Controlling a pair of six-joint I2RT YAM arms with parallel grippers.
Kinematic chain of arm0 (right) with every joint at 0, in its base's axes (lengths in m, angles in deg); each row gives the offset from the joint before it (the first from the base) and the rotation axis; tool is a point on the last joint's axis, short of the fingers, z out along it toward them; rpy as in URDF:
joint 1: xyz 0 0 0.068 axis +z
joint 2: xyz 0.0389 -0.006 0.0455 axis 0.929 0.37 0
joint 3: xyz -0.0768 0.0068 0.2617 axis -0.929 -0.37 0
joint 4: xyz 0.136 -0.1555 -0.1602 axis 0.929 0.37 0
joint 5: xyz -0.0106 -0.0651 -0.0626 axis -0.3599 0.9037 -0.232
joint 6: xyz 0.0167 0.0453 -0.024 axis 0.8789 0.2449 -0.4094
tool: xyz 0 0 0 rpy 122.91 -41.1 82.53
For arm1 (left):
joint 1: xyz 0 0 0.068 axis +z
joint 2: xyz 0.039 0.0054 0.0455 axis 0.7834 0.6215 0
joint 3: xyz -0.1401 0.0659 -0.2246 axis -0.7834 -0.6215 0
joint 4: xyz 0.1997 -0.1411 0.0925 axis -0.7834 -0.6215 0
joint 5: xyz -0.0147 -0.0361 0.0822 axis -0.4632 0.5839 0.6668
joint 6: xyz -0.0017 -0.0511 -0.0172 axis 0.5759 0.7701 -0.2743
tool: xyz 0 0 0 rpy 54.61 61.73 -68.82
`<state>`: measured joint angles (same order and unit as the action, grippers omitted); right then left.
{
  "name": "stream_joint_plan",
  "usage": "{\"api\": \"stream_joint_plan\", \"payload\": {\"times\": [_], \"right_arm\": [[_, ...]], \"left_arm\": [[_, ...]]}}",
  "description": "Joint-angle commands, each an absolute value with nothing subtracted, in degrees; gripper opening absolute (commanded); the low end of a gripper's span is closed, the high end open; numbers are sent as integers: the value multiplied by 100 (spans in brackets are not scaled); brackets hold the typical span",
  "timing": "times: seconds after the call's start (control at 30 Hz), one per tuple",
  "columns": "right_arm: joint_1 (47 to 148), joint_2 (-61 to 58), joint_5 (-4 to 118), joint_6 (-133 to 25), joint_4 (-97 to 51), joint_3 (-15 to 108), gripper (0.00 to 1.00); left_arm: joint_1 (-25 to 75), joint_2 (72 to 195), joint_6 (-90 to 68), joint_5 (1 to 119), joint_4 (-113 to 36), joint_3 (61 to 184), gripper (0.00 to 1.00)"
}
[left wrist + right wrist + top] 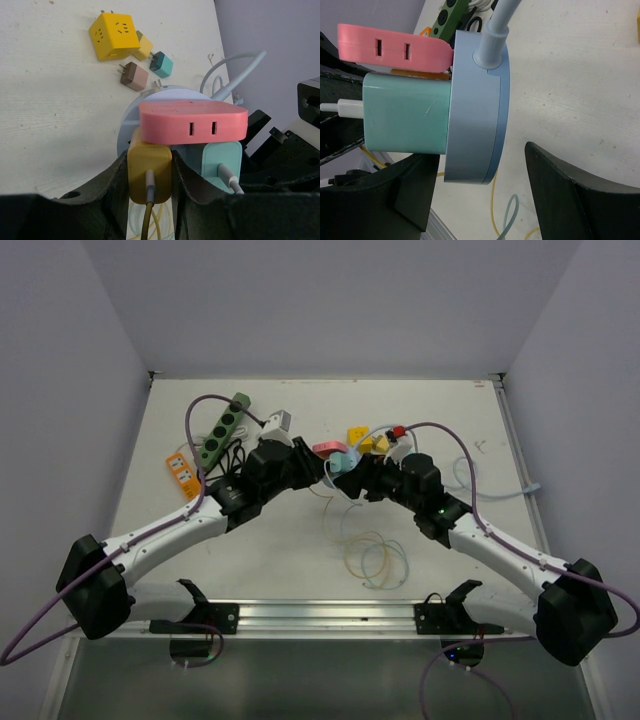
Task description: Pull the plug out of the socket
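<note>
Honestly, risky spot: left jaws pinch the yellow plug [149, 172], seated in the round blue socket [472, 115] over the middle of the bench [280, 570]. But the right jaws sit spread around that socket, not clamping it. Pull now and the whole socket probably drags along, pink plug [192, 122] too.

The pink plug [192, 122] overhangs the yellow plug [149, 170], and the teal plug [220, 160] crowds its right side

No legible text; faint marks on pink adapter [192, 122], orange strip [182, 475] print unreadable.
</note>
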<state>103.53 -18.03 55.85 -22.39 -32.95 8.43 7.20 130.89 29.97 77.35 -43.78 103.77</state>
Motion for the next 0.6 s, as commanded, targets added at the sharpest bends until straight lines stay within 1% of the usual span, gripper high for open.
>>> {"api": "stream_joint_plan", "payload": {"times": [0.0,0.27,0.57], "right_arm": [[10371,-1766,5544,-2119,-3841,812,72],[10362,-1626,5501,-2040,-4008,768,68],[10371,-1634,5588,-2031,-4132,662,63]], "left_arm": [[702,12696,3575,7833,-3208,10224,0],[684,12651,3769,7965,-2900,10118,0],[675,12731,3945,7860,-2672,10092,0]]}}
